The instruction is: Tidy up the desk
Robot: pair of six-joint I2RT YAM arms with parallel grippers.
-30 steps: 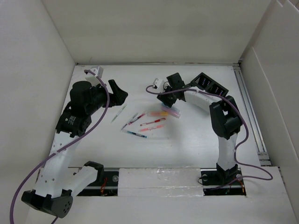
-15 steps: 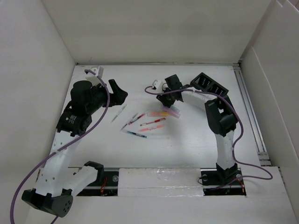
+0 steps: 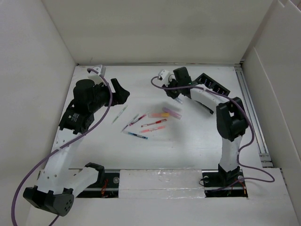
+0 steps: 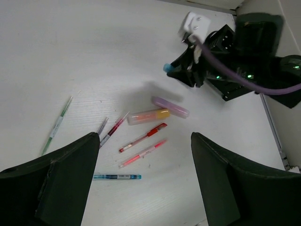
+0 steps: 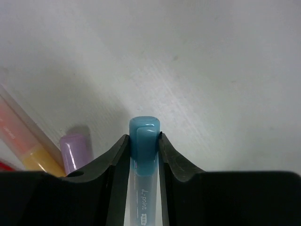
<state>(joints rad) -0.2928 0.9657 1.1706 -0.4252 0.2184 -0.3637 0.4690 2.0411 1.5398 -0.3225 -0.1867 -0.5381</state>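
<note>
A bunch of pens (image 3: 146,123) lies in the middle of the tabletop (image 3: 197,141). A lone pen (image 3: 119,114) lies just left of the bunch. The left end effector (image 3: 121,93) is behind the lone pen. The right end effector (image 3: 173,94) is behind the bunch, toward the right. The gripped pen (image 5: 144,136) sits between its fingers. A box (image 3: 212,84) sits to its right.

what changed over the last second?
The right hand, shut on a blue-capped clear plastic pen, moved off the pile toward the far wall. The open left hand, the purple highlighter, the red-capped pen and the rest on the white desk stayed put.
</note>
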